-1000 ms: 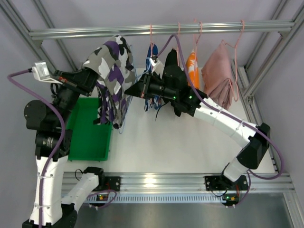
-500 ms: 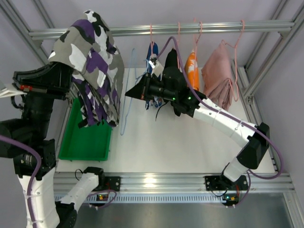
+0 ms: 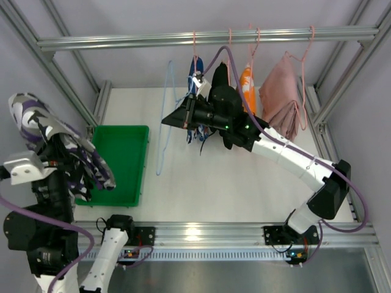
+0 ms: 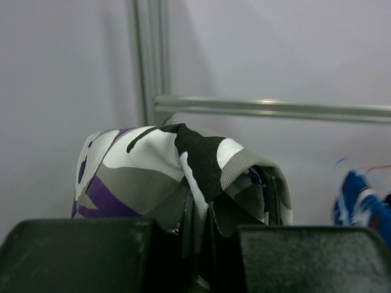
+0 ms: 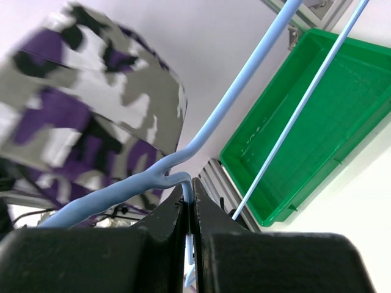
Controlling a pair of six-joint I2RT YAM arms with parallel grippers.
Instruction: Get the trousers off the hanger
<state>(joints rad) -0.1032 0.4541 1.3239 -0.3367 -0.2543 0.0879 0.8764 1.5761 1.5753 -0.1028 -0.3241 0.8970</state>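
The hanger hung bare below the rail at the left end of the row of garments, just beside the blue-and-white one. The right gripper was closed tight on its wire, and the wrist view showed the blue wire running into the pinched jaws of that gripper. A broad stretch of white table lay in front of it, bounded by the near frame bar, the slanted posts at either side and the green tray on the left. The trousers were well apart from the hanger, raised at the far left edge of the top view, with the tray between the two. They draped over the left gripper, whose fingers were clamped on a fold of the print cloth. The cloth hung past the tray's left rim in the top view.
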